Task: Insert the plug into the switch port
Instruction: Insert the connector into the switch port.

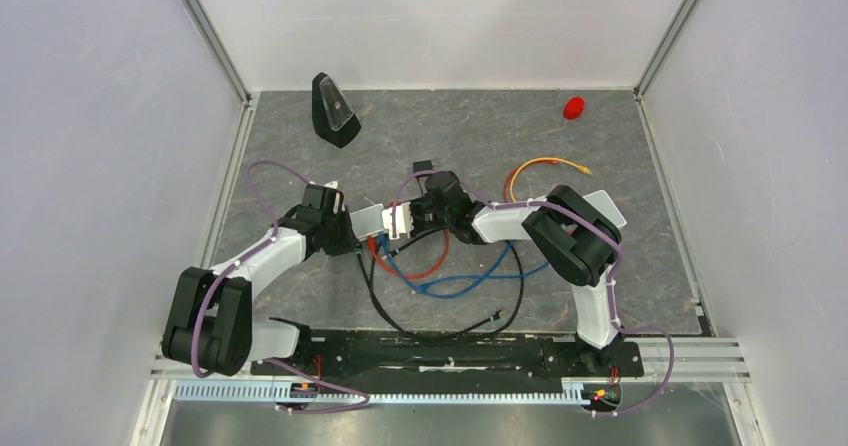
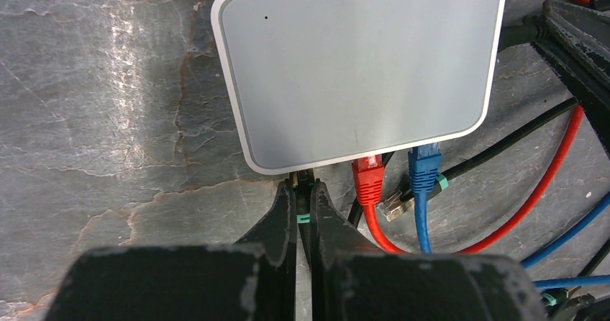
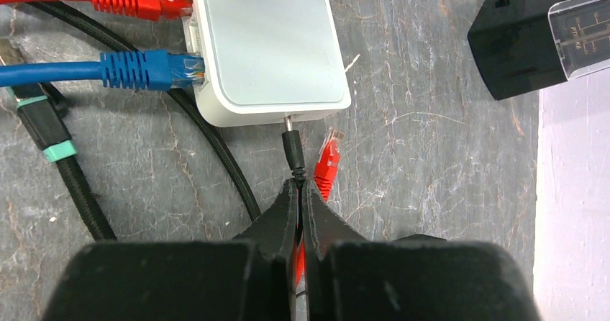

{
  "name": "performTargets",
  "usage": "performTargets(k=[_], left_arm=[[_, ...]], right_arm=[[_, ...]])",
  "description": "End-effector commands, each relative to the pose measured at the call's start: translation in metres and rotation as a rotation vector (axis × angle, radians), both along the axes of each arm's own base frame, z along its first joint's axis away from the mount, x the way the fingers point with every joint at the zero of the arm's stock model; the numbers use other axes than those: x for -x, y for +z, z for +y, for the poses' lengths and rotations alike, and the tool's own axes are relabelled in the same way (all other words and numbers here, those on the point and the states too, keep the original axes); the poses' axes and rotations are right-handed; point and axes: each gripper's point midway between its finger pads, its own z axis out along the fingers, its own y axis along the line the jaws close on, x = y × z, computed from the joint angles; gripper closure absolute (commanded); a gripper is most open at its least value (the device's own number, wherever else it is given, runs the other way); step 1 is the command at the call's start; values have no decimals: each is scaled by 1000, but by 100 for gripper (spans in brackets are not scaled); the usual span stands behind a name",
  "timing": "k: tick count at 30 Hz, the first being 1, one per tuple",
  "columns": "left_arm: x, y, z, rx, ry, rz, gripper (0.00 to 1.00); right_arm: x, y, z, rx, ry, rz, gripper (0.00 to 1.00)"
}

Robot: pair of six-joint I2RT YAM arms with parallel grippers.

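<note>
Grey slate table (image 1: 480,136). Both arms meet left of its centre, one on each side of the switch box (image 2: 360,69).

Black wedge device (image 1: 335,109): 11 o'clock from the box, well apart. Small red object (image 1: 573,107): about 2 o'clock, near the far right corner.

Switch box: pale, flat, rounded corners, lying flat on the slate. In the left wrist view, a red plug (image 2: 369,179) and a blue plug (image 2: 424,166) sit in its 6 o'clock edge.

Left gripper (image 2: 303,186): jaws clenched on a thin black cable with a green band (image 2: 303,218), at that same edge and at 9 o'clock from the red plug. Cannot tell whether the end is seated.

Right gripper (image 3: 300,186): jaws clenched, pinching the black plug (image 3: 293,150) at its rear. The plug points to 9 o'clock. Its metal tip meets the box's short edge and part of it is still bare.

Loose red plug (image 3: 329,155): just beside the black plug, at 12 o'clock.
</note>
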Motion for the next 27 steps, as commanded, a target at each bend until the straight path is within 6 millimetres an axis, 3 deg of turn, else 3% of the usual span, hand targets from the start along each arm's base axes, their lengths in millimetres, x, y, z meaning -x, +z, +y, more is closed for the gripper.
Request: performTargets(k=[1,27], left_arm=[[-16,21,-20,61,-123,-102,98],[-15,29,-10,10,-132,-140,98]], right_arm=[[6,25,28,-85,77,-26,100],[1,31,13,-114,-21,-16,100]])
